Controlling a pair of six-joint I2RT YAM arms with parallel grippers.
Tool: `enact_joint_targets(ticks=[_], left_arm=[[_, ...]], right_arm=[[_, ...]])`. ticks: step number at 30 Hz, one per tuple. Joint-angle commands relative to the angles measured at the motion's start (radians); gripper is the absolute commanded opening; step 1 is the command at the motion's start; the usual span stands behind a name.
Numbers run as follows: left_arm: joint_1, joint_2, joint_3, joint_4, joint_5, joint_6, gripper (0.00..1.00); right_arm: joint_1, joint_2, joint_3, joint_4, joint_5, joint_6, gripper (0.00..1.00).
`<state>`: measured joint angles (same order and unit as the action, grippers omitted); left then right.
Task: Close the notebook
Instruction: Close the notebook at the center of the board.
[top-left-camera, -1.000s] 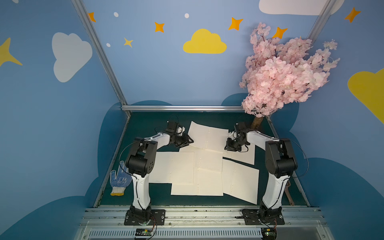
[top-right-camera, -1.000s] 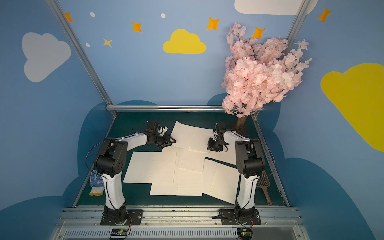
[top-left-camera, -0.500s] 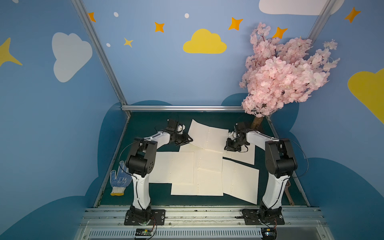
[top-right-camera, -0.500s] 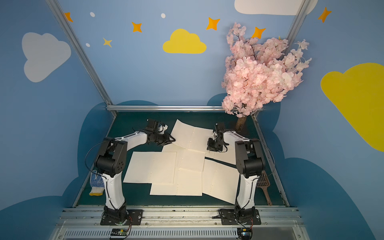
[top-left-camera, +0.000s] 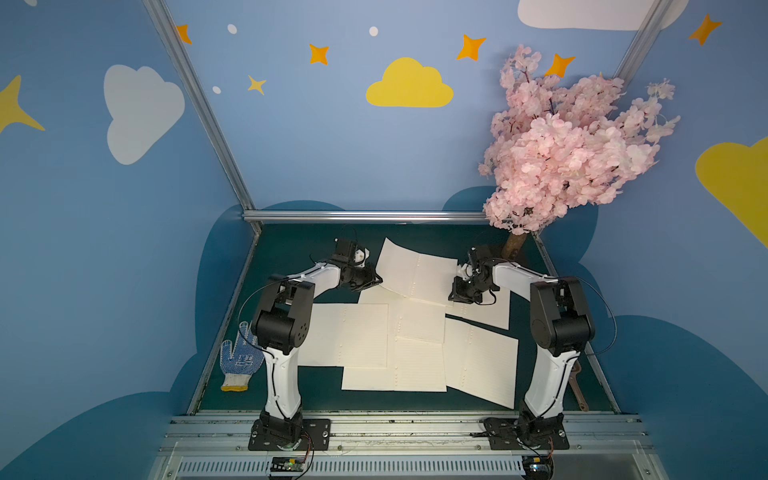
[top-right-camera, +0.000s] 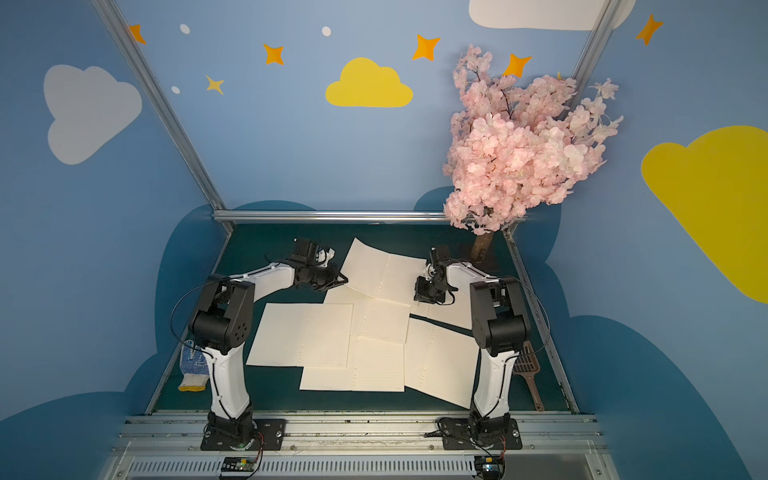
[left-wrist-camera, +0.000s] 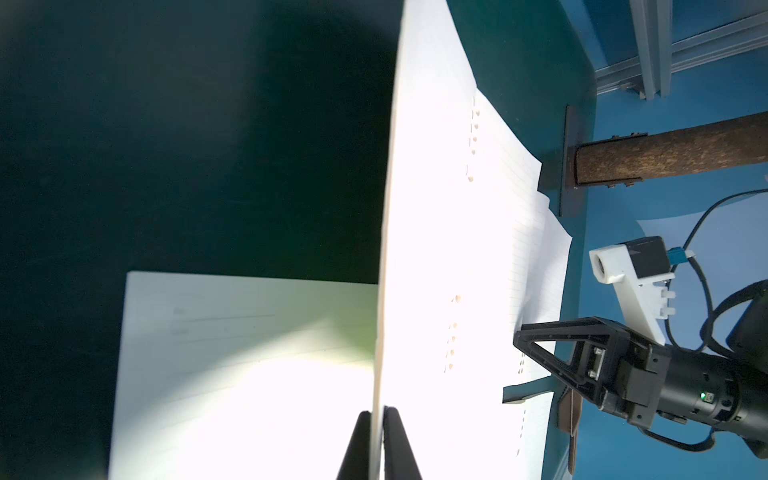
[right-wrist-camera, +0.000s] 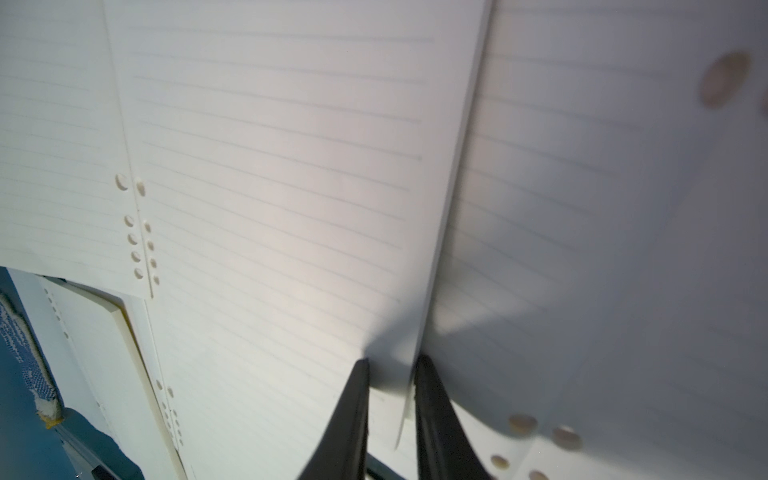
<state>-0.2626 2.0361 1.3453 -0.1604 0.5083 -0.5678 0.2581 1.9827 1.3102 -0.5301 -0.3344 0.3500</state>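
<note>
**Two hands at one open notebook**

The notebook (top-left-camera: 417, 270) lies open at the far end of the green worktop (top-left-camera: 291, 249), partly on top of other notebooks (top-left-camera: 353, 336). Both top views are too small to show the grips. The left wrist view shows the left hand (left-wrist-camera: 376, 411) clenched on a raised page edge. The right wrist view shows the right hand (right-wrist-camera: 390, 361), fingers a little apart with a page edge between; I cannot tell if it grips. A glove (top-left-camera: 239, 361) and a pink tree (top-left-camera: 561, 153) sit by blue walls (top-left-camera: 332, 145) with clouds and stars.
</note>
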Motion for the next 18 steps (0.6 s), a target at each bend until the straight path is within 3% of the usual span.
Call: enact_joint_targets(ticks=[1,18], left_arm=[[-0.001,-0.045,-0.015,0.018,-0.018,0.001,0.07],[0.009,-0.175,-0.103,0.009,-0.129,0.008,0.04]], right_arm=[[0.006,-0.031,-0.018,-0.016,0.003,-0.016,0.2],[0.008,-0.068,-0.004,-0.039,0.005,-0.02,0.2]])
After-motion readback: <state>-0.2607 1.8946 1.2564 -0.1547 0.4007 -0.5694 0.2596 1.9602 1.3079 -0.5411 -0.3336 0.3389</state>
